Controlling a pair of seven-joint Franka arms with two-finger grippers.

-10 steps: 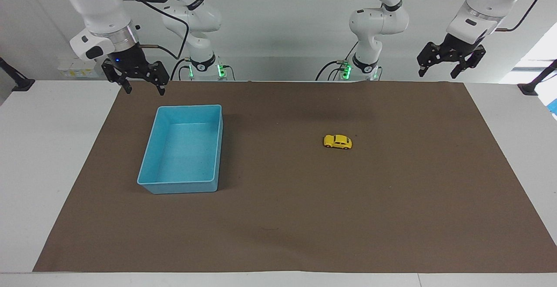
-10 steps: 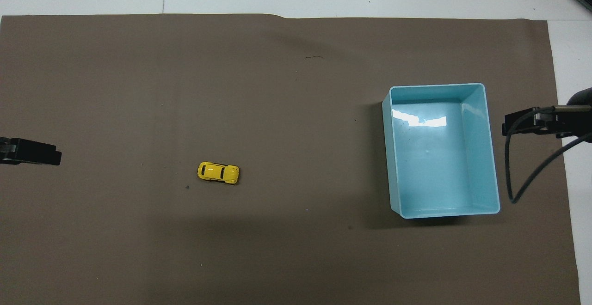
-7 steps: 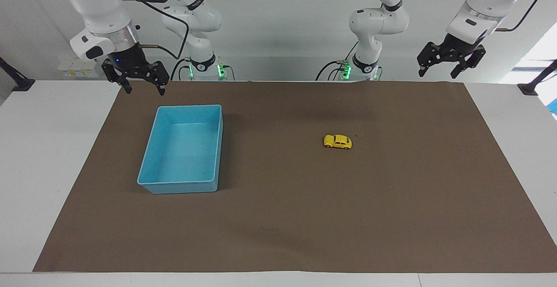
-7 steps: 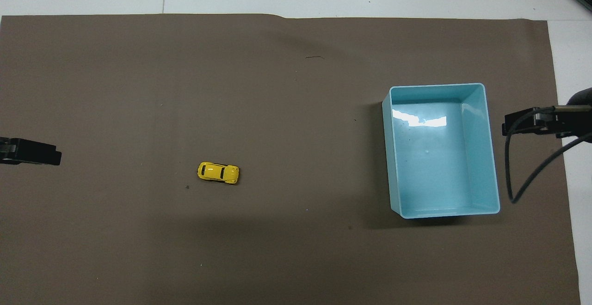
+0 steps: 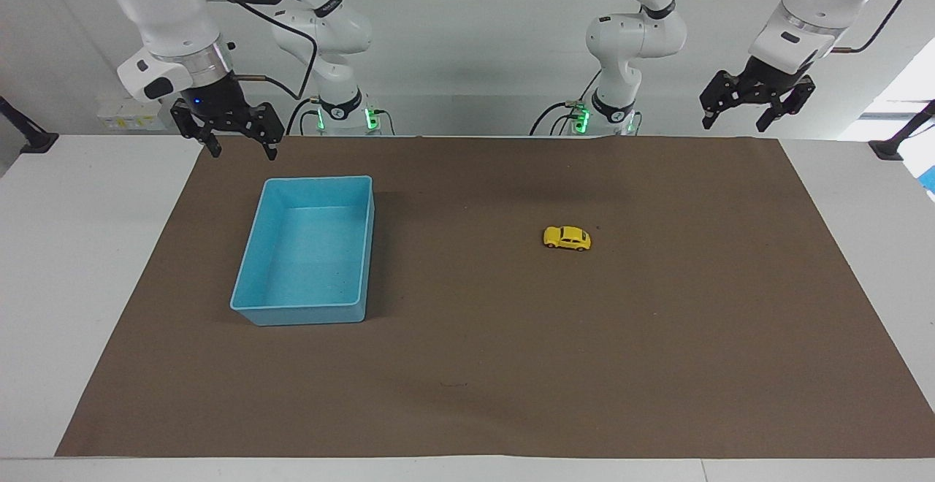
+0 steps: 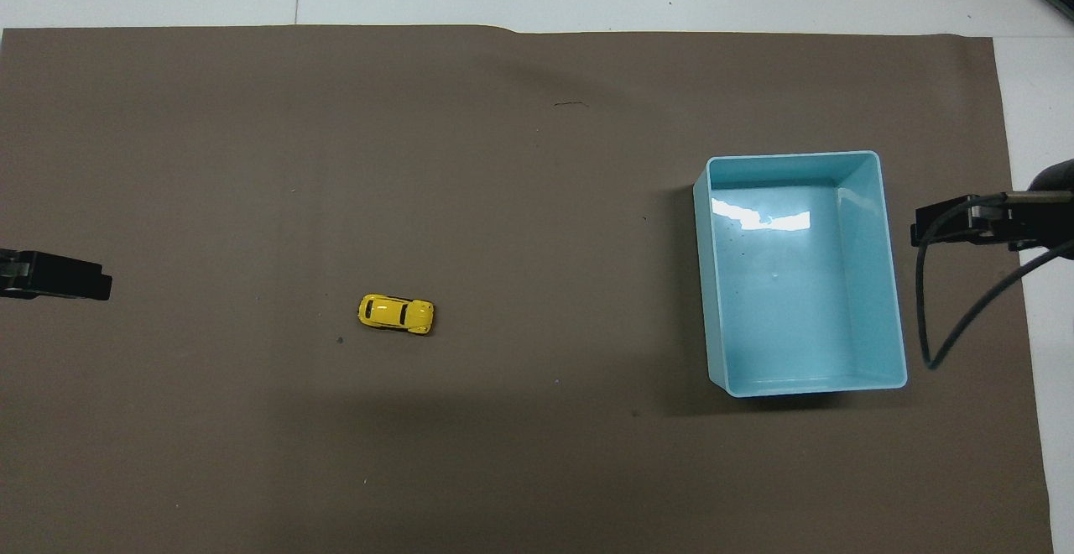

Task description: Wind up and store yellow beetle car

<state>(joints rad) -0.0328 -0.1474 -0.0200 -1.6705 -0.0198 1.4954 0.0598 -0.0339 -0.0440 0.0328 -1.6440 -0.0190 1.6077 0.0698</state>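
The yellow beetle car (image 5: 567, 238) (image 6: 396, 314) stands on its wheels on the brown mat, toward the left arm's end of the table. A light-blue bin (image 5: 256, 277) (image 6: 883, 227) sits toward the right arm's end. My left gripper (image 5: 734, 121) hangs open in the air over the middle of the mat's left side, well away from the car. My right gripper (image 5: 242, 151) hangs open above the mat's edge, by the bin's long right side. Neither holds anything.
A brown mat (image 5: 511, 365) (image 6: 520, 201) covers most of the white table (image 5: 88, 263). A black cable (image 6: 948, 319) loops down from the right arm beside the bin.
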